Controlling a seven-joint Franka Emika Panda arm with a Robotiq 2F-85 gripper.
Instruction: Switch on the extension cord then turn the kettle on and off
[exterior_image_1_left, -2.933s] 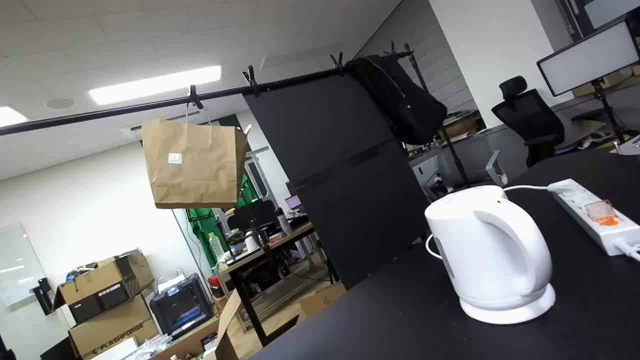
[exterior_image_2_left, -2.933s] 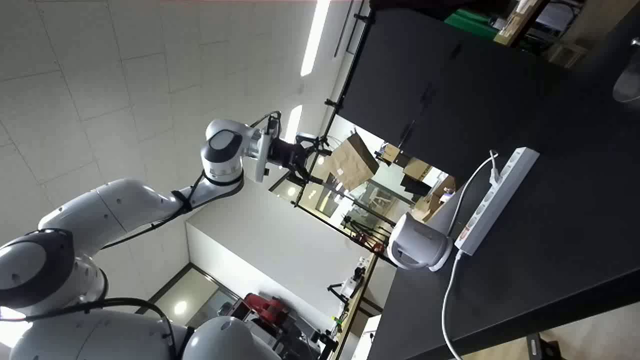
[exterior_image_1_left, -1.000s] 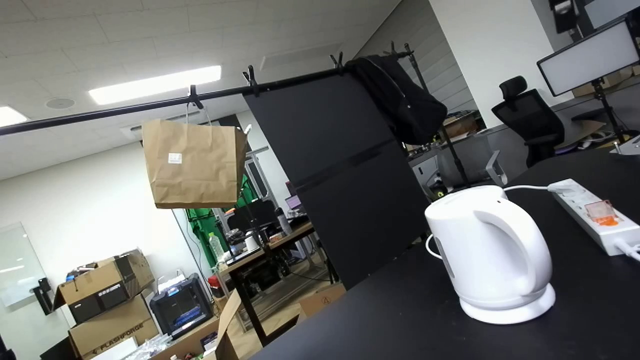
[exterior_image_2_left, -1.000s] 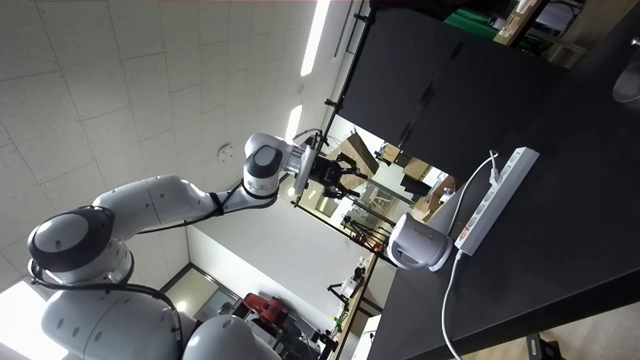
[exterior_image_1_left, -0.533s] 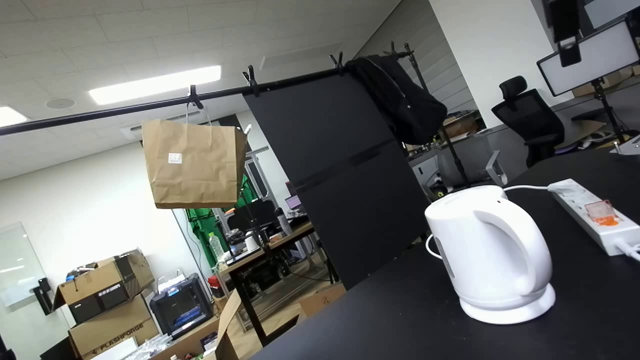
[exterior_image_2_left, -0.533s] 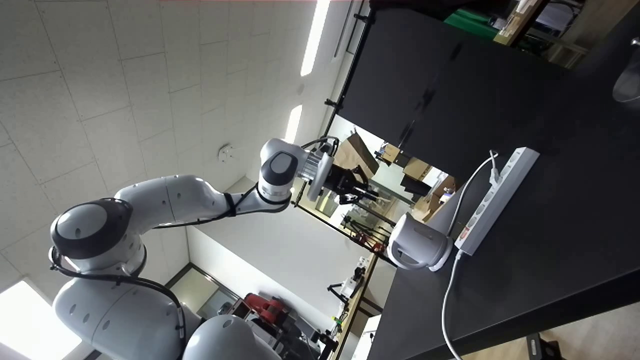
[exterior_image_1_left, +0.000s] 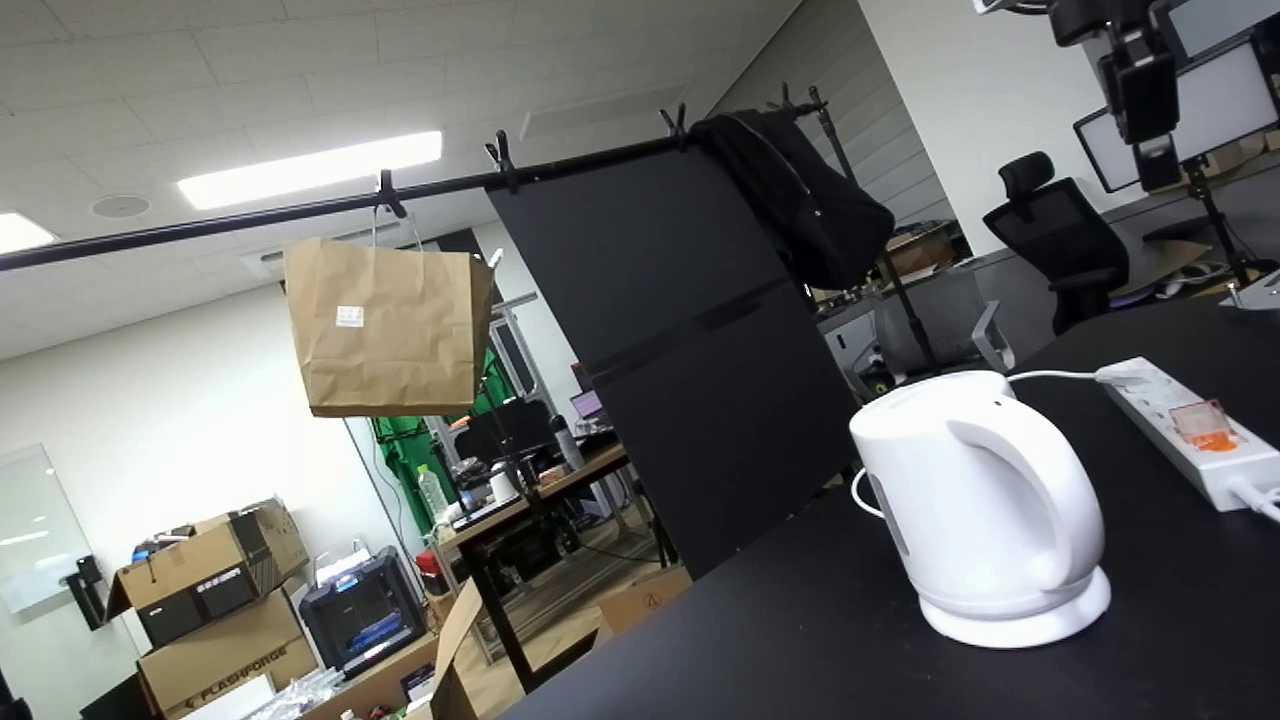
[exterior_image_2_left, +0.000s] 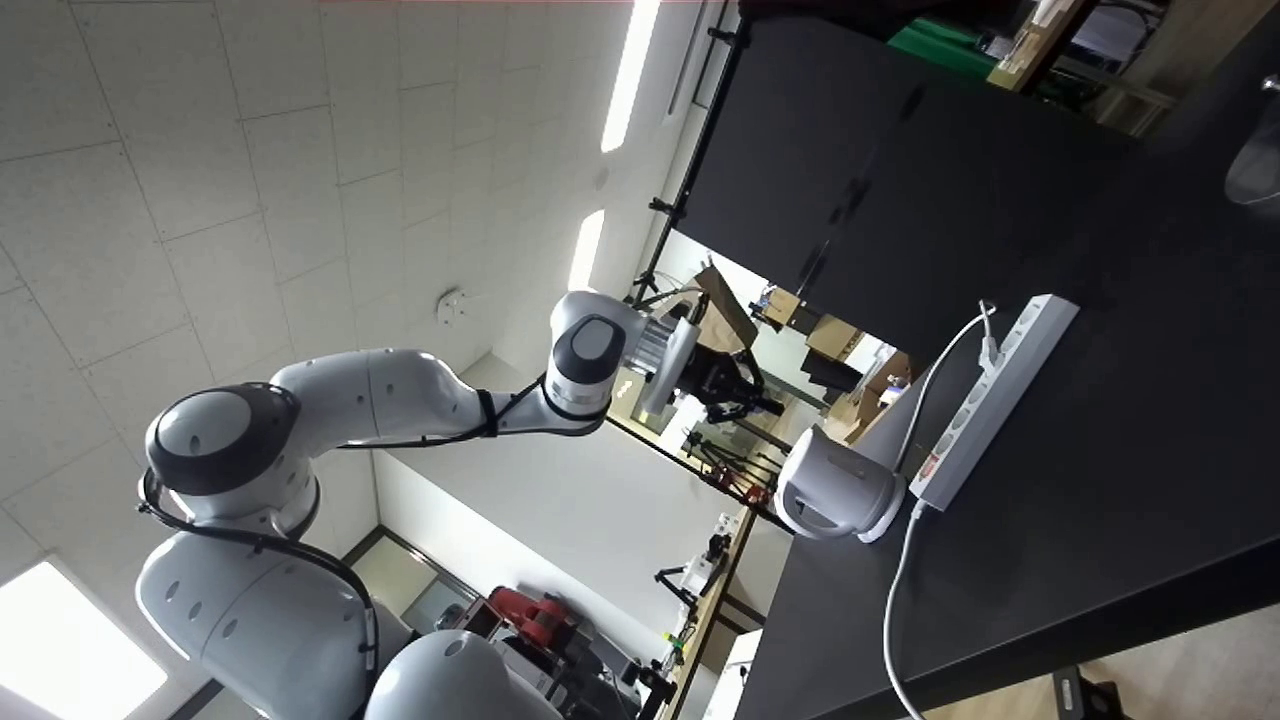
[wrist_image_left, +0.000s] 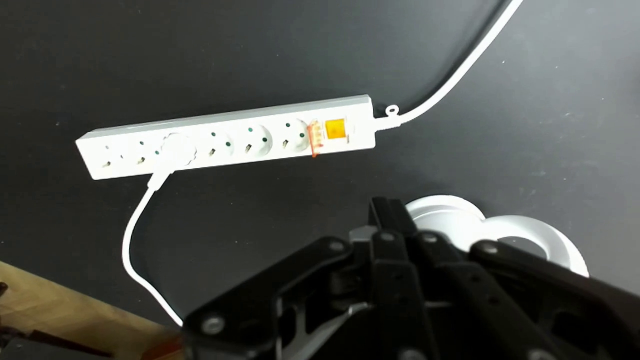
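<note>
Fingers (wrist_image_left: 379, 214) together now, and that's the news! They stood spread only moments ago; here the gripper (wrist_image_left: 388, 202) has brought its jaws right up against each other, with nothing pinched between them in the wrist view. And what does it buy us? A single narrow prod, by my reading, just the shape for pushing a button. The target looks ready for it: the extension cord (wrist_image_left: 235, 138) lies flat on the dark table (wrist_image_left: 300, 200), its orange switch (wrist_image_left: 335, 128) near the end where the cable (wrist_image_left: 465, 65) leaves, the see-through cover (wrist_image_left: 315, 138) swung clear. Whether that switch is on, I can't tell. The kettle (exterior_image_1_left: 960, 500) hasn't budged, upright on its base beside the cord's switch end, and neither has the cord. So we look to be on step 1 of 3, the approach, with no press made and the kettle's turn to come. Over to the arm (exterior_image_2_left: 430, 395), then: it has pushed further out and lower, forearm stretched, wrist bent so the fingers aim at the tabletop, yet they hang well above everything, touching nothing. From the wrist, the tips line up with the kettle's edge rather than the switch, so I'd call for a sideways shift before any drop, minding that handle.
</note>
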